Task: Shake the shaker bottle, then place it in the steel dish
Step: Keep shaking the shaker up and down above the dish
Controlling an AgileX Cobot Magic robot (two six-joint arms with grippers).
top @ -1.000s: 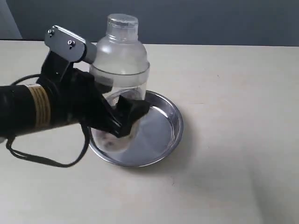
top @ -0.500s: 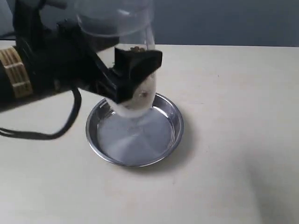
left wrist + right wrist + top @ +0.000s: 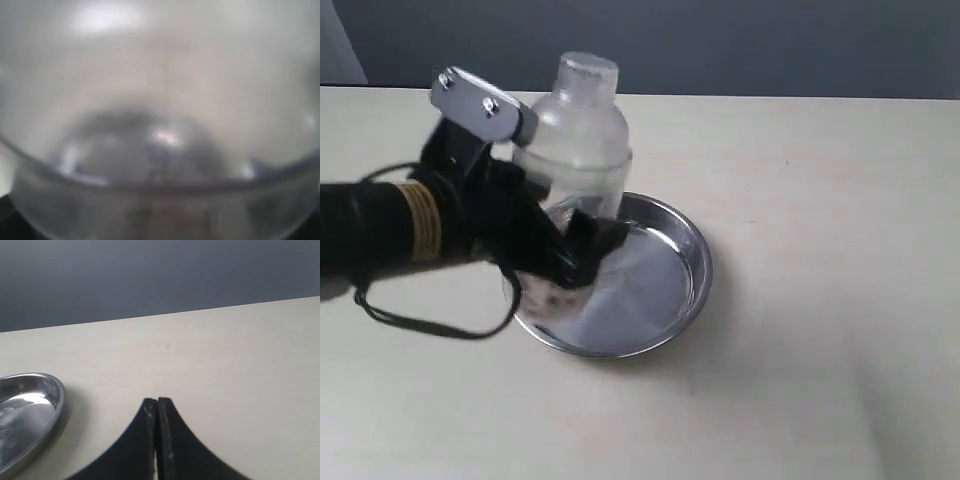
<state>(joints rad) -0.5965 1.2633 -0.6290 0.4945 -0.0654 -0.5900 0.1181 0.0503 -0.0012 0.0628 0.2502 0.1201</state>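
nearest lies bare pale counter [image 3: 800, 400], then the front rim of the steel dish [image 3: 692, 287], a shallow polished round that sits flat. over the left part of the dish the left end effector [image 3: 572, 262] comes in from the side, its jaws spread wide and clamped on the straight lower body of the shaker bottle [image 3: 578, 150]; the left wrist view is filled by the blurred clear wall of the bottle [image 3: 160, 125]. the bottle is held roughly upright in the air with its bottom well above the dish. a few brown bits [image 3: 552, 296] seem to lie at its bottom, so it is probably light. the plastic looks smooth and thin: likely slippery and apt to give under a hard squeeze, so a firm but moderate hold suits it. the straight lower wall is the right place to grip; the frosted dome above tapers and would slide out, and the small cap [image 3: 588, 68] might pull off. being tall on a narrow foot, it could tip or skate on the shiny dish if let go off level. the right end effector [image 3: 157, 403] hovers over the counter beside the dish, jaws pressed together, empty. beyond, the counter ends at a dark wall [image 3: 770, 40].
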